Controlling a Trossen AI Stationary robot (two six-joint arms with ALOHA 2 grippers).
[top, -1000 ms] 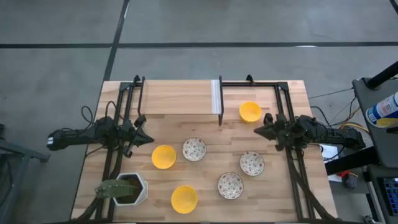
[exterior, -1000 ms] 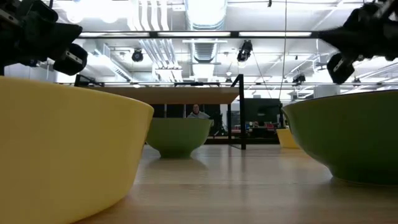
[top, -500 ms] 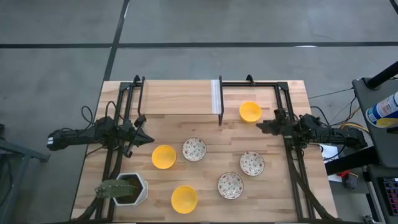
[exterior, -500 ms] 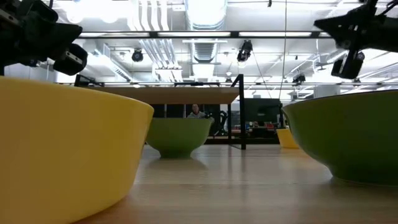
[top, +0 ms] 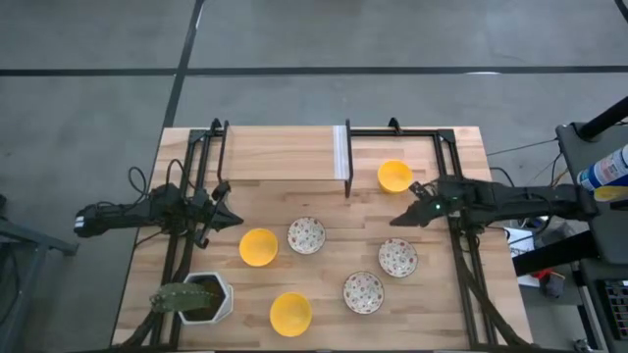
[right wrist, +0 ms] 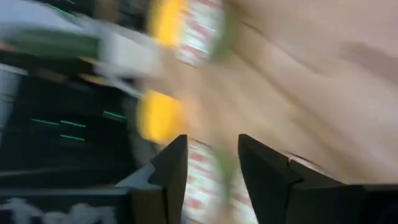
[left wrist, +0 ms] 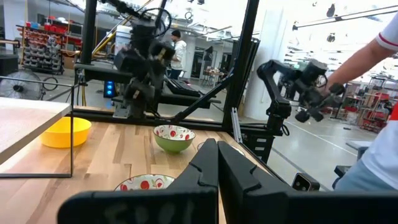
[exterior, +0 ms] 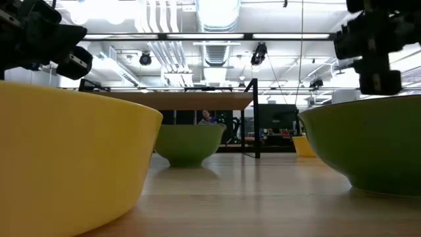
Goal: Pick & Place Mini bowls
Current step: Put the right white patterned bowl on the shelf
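Observation:
Three yellow mini bowls (top: 394, 176) (top: 258, 247) (top: 290, 313) and three speckled mini bowls (top: 306, 235) (top: 397, 258) (top: 363, 292) stand upright on the wooden table (top: 275, 157). My right gripper (top: 404, 208) hovers open between the far yellow bowl and the right speckled bowl, touching neither. Its two fingers (right wrist: 171, 171) show with a gap in the blurred right wrist view. My left gripper (top: 235, 218) waits shut above the table's left side, its fingers (left wrist: 217, 165) closed on nothing.
A white pot with a cactus (top: 196, 297) stands at the near left corner. Black frames (top: 211, 167) (top: 446, 157) and an upright divider (top: 343, 157) stand at the back. A person's sleeve (left wrist: 382, 118) shows beyond the table.
My right gripper has turned about its wrist, tipped downward and reached a little toward the table's left and near edge. Its fingers have spread from a shut point to an open gap. The bowls have stayed where they were.

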